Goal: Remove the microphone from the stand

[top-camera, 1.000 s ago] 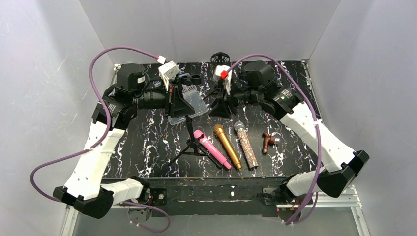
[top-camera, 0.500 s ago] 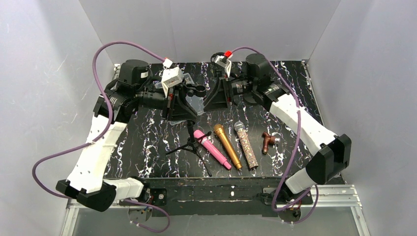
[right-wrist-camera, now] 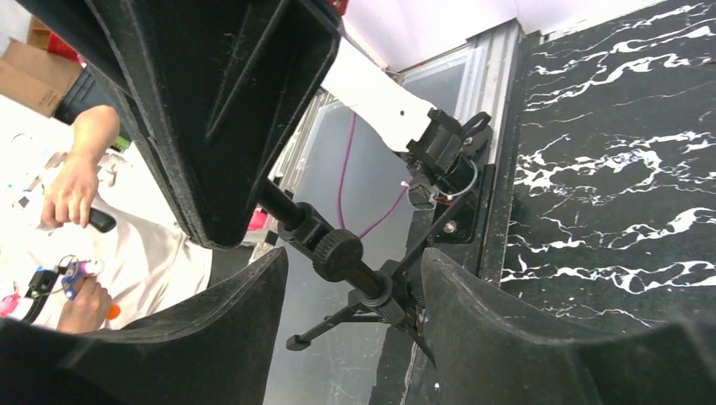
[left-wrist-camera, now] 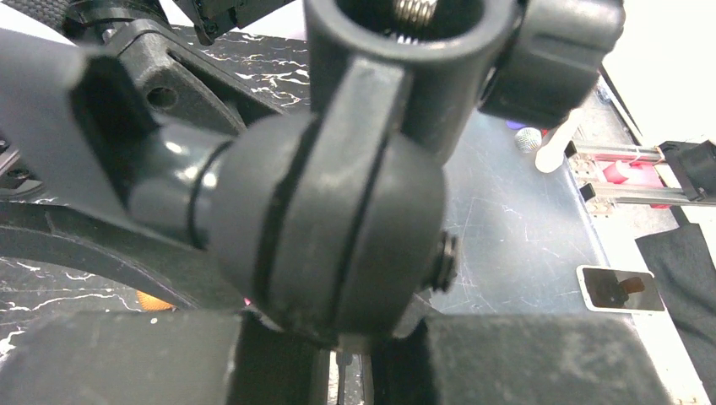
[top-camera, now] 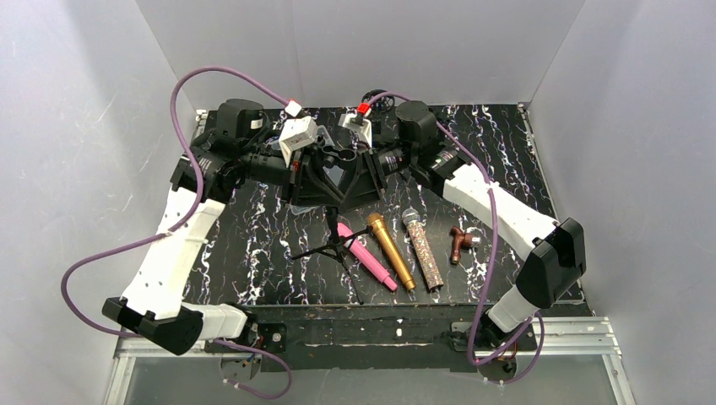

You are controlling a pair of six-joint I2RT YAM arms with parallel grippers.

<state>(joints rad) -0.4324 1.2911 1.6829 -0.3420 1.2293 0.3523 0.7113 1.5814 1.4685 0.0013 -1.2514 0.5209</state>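
My left pincer (left-wrist-camera: pixel 346 359) is clamped tight on the stand (top-camera: pixel 332 243), gripping the pole right under its ball joint. From that grip the pole runs toward 6 o'clock in the overhead view, down to the tripod legs over the counter (top-camera: pixel 253 236). The clip (left-wrist-camera: pixel 380 59) sits just above my pads at 12 o'clock, and its ring looks empty to me: I see no microphone seated in it from any view.

My right pincer (right-wrist-camera: pixel 355 270) faces the left one from 3 o'clock with its jaws wide apart and holding nothing. In its own wrist view the stand's pole passes through the gap between the two fingers, and I cannot see either pad touching it.

The microphones lie on the counter at about 5 o'clock from both pincers. The pink microphone (top-camera: pixel 365 253) comes first, its head just beside the stand's legs, then the gold microphone (top-camera: pixel 390 251), then the glitter microphone (top-camera: pixel 422 249). Each has its long axis running from 11 to 5 o'clock, head at the far end. A small brown piece (top-camera: pixel 461 242) lies further toward 3 o'clock.

I judge the removal done, or nearly so. My free right pincer is the nearer one to the three microphones.
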